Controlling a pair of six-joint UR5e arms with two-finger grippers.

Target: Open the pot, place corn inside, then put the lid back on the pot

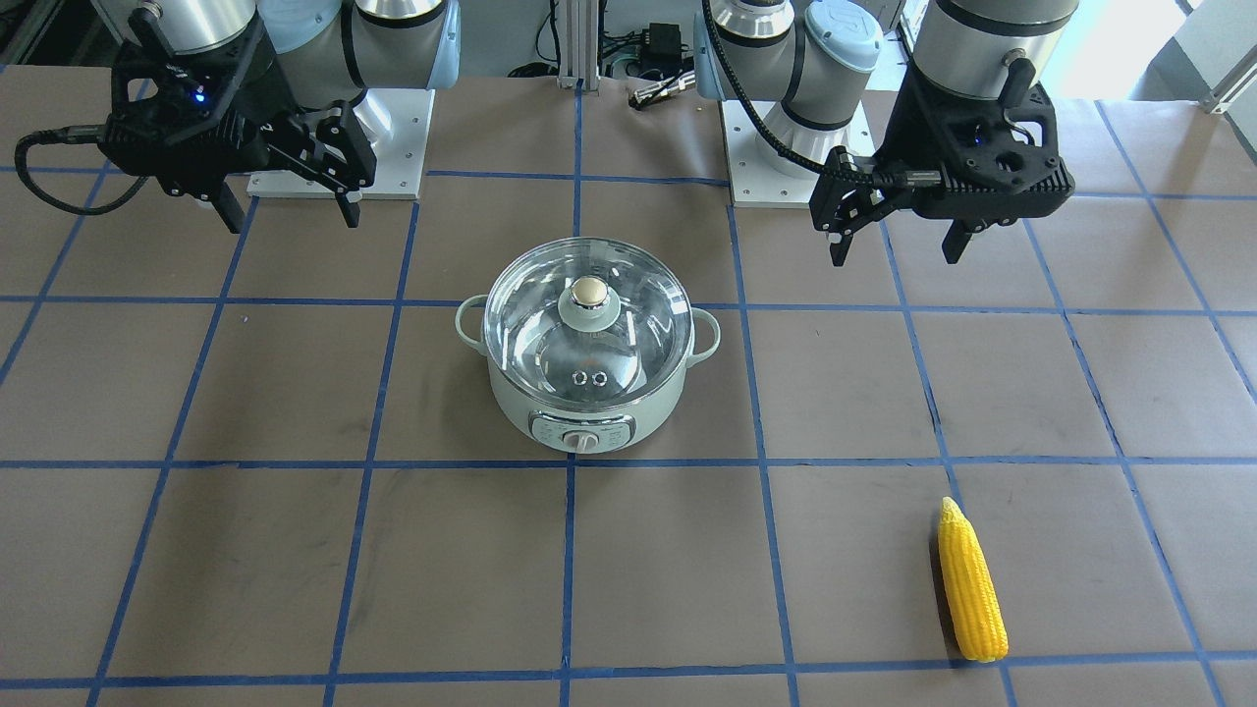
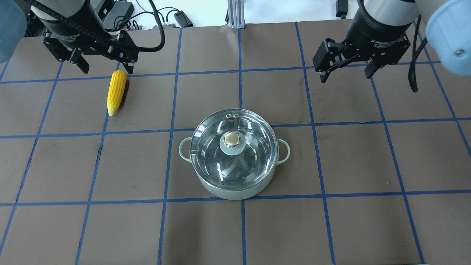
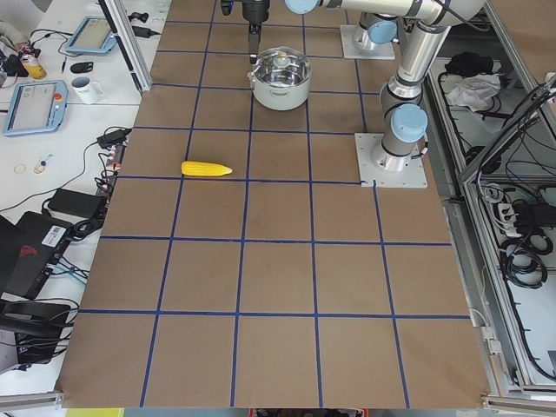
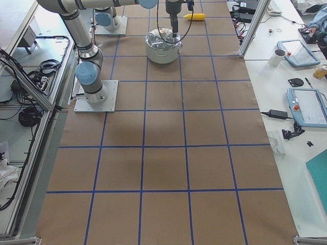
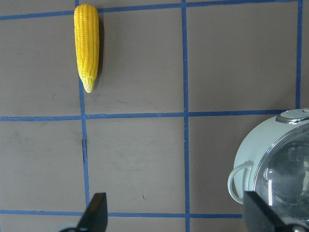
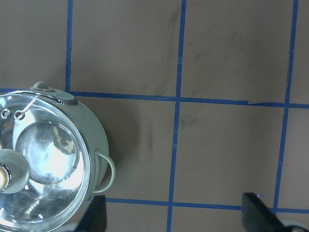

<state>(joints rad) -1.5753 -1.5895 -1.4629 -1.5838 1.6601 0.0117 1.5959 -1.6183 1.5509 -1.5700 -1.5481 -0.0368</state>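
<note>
Overhead exterior, lid (image 2: 233,147) on pot (image 2: 235,192), corn (image 2: 116,92) well apart, blue-taped tbl (image 2: 353,228)

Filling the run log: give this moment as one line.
lid: on pot | corn: on table | left gripper: open, empty | right gripper: open, empty

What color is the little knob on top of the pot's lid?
Beige-gold cap on a pale green base, clearest in the front-facing view.

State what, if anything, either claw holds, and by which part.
Nothing is held. The left claw and right claw are both open and empty; the corn and lid are untouched.
</note>
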